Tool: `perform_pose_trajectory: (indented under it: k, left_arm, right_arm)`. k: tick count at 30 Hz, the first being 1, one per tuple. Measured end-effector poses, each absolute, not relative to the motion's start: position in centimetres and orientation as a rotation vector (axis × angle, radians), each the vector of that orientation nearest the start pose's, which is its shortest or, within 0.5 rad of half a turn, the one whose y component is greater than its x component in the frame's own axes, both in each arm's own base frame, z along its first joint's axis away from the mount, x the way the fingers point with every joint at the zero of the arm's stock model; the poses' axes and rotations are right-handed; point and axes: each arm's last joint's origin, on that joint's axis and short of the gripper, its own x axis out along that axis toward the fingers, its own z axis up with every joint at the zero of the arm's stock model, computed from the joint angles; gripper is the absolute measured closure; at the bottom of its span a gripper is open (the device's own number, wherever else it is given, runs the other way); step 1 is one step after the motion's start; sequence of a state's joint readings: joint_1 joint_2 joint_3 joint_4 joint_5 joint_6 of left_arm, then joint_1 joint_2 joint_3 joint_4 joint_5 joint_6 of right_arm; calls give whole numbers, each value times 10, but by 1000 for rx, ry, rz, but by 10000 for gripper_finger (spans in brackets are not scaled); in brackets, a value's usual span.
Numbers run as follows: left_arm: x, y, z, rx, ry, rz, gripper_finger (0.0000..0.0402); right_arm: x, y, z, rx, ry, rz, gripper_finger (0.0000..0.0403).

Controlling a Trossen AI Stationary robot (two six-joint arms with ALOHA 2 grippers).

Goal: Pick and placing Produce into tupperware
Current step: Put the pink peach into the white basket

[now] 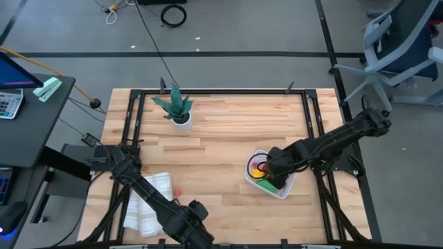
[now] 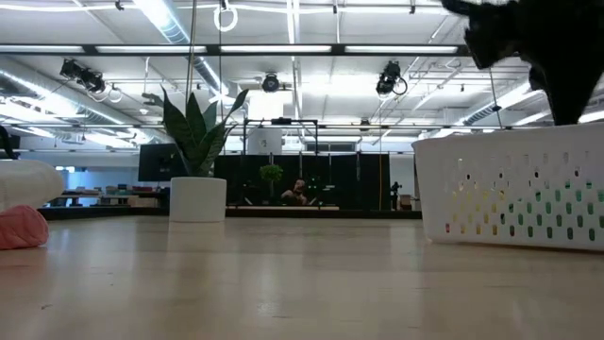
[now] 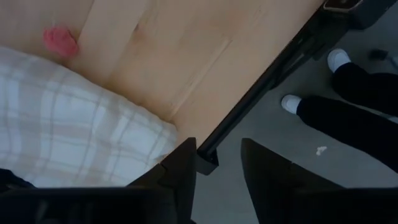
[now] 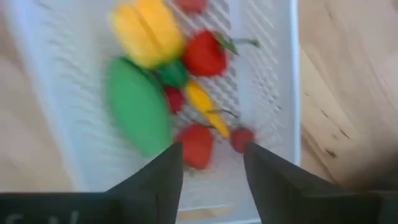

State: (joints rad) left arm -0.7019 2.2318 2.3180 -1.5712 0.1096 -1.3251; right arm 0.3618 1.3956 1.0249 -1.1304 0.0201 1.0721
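Note:
The white tupperware (image 1: 285,187) stands right of the table's middle; it also shows in the low view (image 2: 514,189). In it lie a green piece (image 4: 138,112), a yellow pepper (image 4: 148,31), a yellow chili (image 4: 205,106) and several red pieces (image 4: 205,55). My right gripper (image 4: 213,155) hovers open and empty over the tupperware (image 4: 273,74); in the high view it (image 1: 266,169) is above the container's right part. One small red piece (image 1: 177,194) lies on the table next to the checked cloth (image 1: 149,200). My left gripper (image 3: 217,168) is open and empty at the table's near edge.
A potted plant (image 1: 178,107) stands at the far left of the table. The white checked cloth (image 3: 74,130) lies at the near left, with the loose red piece (image 3: 60,42) beside it. A person's feet (image 3: 339,62) show on the floor beyond the table's edge.

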Motion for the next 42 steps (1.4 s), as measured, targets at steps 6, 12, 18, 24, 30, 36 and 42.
perform_pose_trajectory:
  k: [6, 12, 18, 24, 30, 36, 42]
  left_arm:
    - [333, -271, 297, -571, 1560, 360, 257]
    - [342, -259, 297, -458, 1566, 240, 255]
    - [353, -232, 311, -414, 1529, 170, 255]
    - [369, -189, 326, -359, 1483, 92, 266]
    - [378, -151, 338, -220, 1435, -39, 287]
    - [356, -117, 384, -211, 1306, -92, 296]
    - [310, -89, 439, -263, 1126, -46, 296]
  right_arm:
    - [231, 93, 281, 625, 1306, -402, 225]
    - [231, 111, 331, 611, 1152, -274, 234]
    - [222, 129, 359, 555, 1026, -229, 237]
    - [217, 136, 363, 512, 969, -244, 238]
    - [217, 136, 363, 518, 969, -250, 238]
    - [216, 136, 363, 566, 974, -288, 238]
    - [216, 135, 362, 594, 974, -312, 238]
